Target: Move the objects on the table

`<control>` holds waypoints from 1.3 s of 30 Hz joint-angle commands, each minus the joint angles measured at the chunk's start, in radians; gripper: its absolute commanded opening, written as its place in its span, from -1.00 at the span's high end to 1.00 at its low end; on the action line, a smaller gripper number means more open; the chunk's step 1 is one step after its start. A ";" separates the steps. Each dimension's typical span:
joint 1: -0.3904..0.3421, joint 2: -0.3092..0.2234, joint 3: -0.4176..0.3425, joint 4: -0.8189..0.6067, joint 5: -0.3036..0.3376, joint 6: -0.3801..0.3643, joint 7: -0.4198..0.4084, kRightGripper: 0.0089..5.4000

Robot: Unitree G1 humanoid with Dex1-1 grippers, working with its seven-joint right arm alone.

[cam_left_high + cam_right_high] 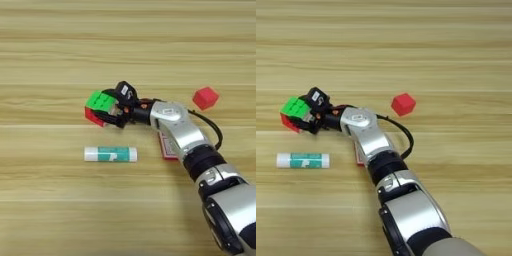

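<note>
Above the pale wood worktop (60, 45) is the puzzle cube (99, 106), seemingly light, rigid and slick-faced, its flat opposite sides clamped by the tool (116, 107).

- Green-topped, red-sided puzzle cube (99, 106), tilted, held between two black fingers, left of centre above the pale wood-grain table (50, 50).
- White-and-green glue stick (110, 154), lying flat on its side, just below the puzzle cube.
- Small plain red cube (205, 97), resting well apart to the right.
- Flat red-and-white card box (168, 147), mostly hidden under the forearm.
</note>
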 commanded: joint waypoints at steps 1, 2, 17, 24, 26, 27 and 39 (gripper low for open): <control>-0.090 0.000 -0.016 -0.029 0.001 -0.026 -0.027 -0.23; -0.090 0.000 -0.017 -0.027 0.002 -0.027 -0.027 -0.23; -0.085 -0.001 -0.045 -0.134 0.033 -0.022 -0.018 -0.23; -0.101 -0.013 -0.075 -0.173 0.046 -0.008 -0.039 -0.23; -0.116 -0.013 -0.092 -0.160 0.047 -0.009 -0.060 -0.23; -0.125 -0.012 -0.101 -0.151 0.049 -0.009 -0.071 -0.23; -0.230 -0.016 -0.172 0.047 0.028 -0.049 -0.239 -0.23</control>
